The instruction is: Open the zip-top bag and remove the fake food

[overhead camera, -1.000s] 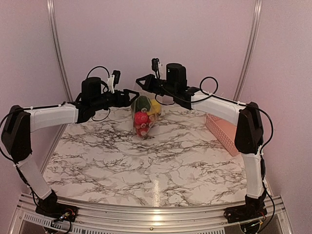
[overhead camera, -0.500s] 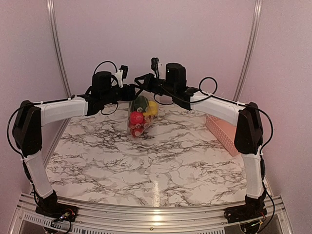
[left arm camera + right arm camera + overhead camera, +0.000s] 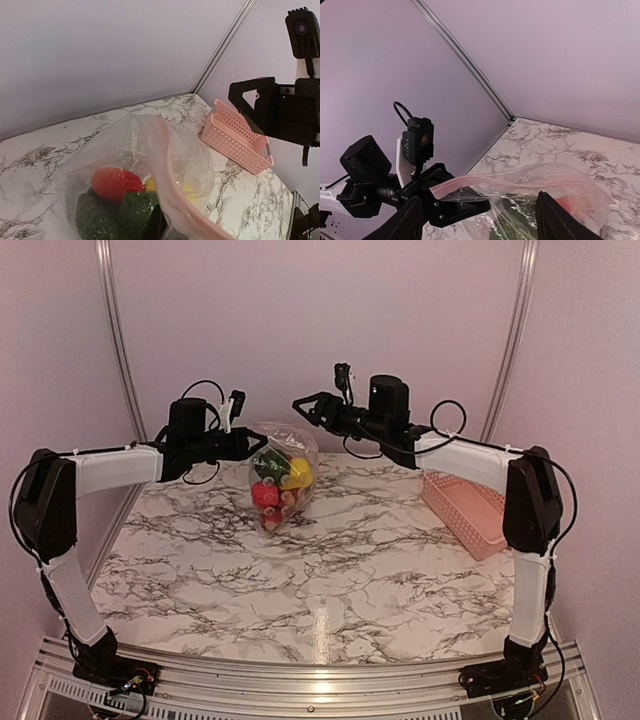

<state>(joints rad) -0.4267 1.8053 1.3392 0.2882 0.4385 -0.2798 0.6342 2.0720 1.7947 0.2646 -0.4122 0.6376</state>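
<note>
The clear zip-top bag hangs at the back of the marble table, its pink zip strip on top. Inside it lies the fake food: a red tomato, dark green pieces and a yellow one. My left gripper is shut on the bag's left top corner; its dark finger shows through the plastic. My right gripper stands open to the right of the bag, apart from it, with its fingers spread wide and nothing between them. Whether the bag's bottom touches the table I cannot tell.
A pink perforated basket sits at the table's right edge, under my right arm. Behind the bag are the back wall and its metal corner rails. Marble tabletop stretches toward the near edge.
My right gripper opened, let go of the bag and pulled back to the right. My left gripper shut on the bag's left corner, and the bag swung left with it.
</note>
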